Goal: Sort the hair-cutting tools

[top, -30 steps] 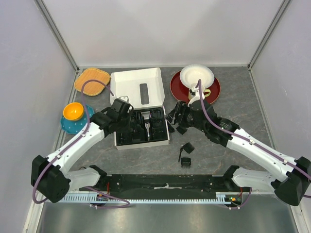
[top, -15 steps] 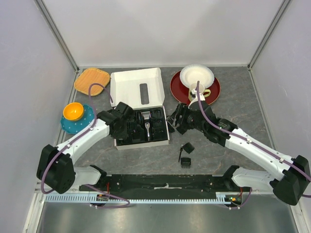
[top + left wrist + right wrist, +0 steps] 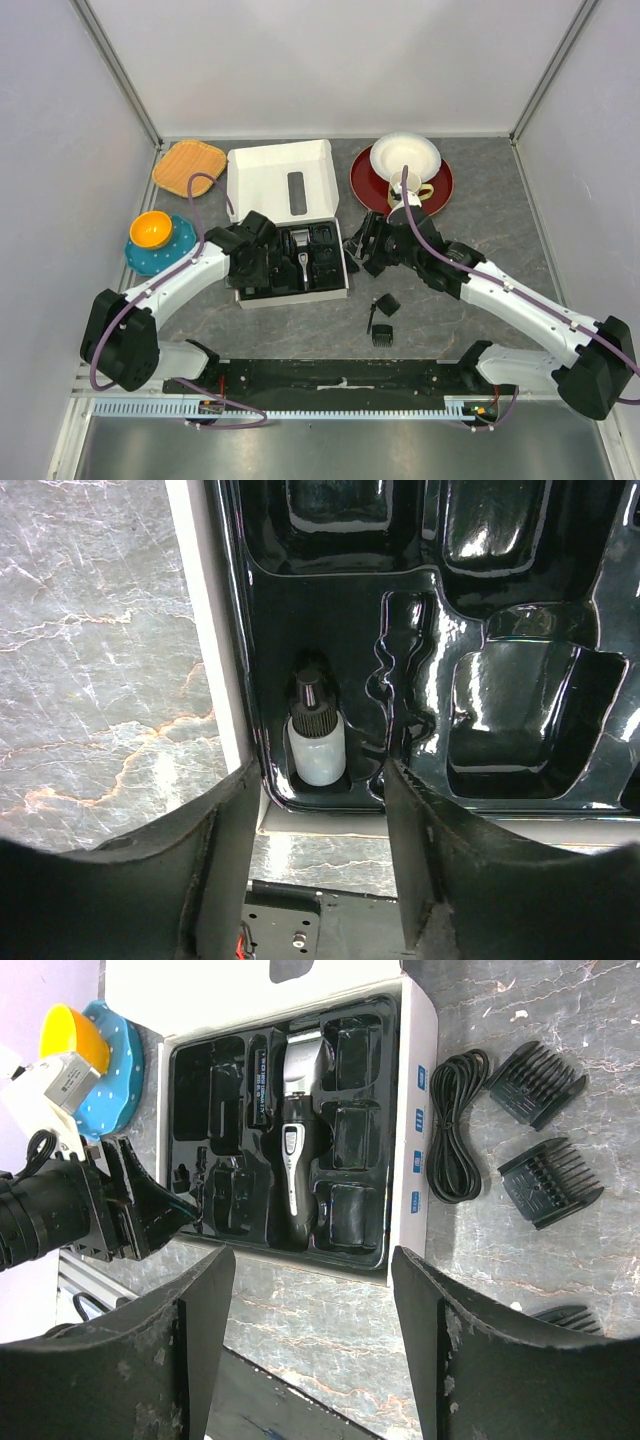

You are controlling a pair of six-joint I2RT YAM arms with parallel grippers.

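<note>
Glossy black plastic tray, matt white cardboard box, shiny silver-and-black clipper, smooth marble-veined tabletop.

- We find the left gripper a little further right than a second ago, now over the near-left part of the black tray in the white box.
- The left arm bends more tightly, its lower links swung inward.
- The right gripper stays about where it was, beside the box.
</note>
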